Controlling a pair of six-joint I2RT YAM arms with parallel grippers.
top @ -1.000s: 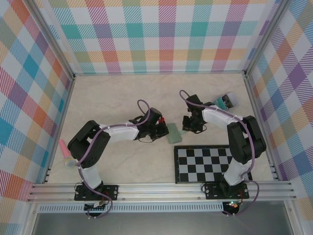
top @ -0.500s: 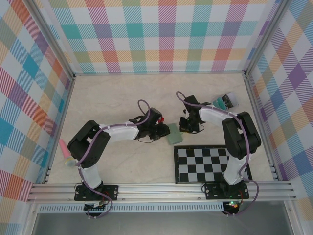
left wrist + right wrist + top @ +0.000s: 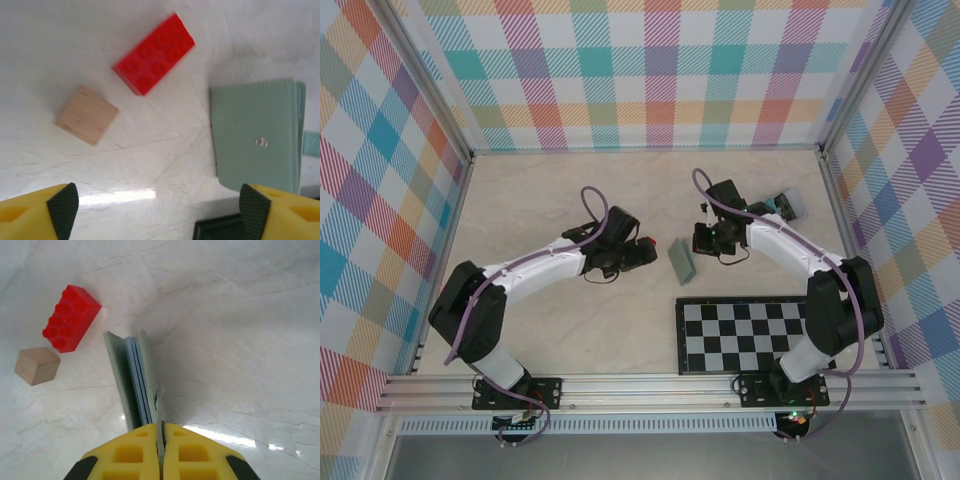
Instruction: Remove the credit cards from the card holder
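Marble desk (image 3: 550,200): right hand (image 3: 161,440) pinching card holder (image 3: 131,375) on edge; left hand (image 3: 159,207) hanging open, imo should be grabbing opp. flap w/ care.

I can read no writing, label, brand or number anywhere in my views; the card holder (image 3: 255,132) shows me a plain green face with one small round stud and no lettering
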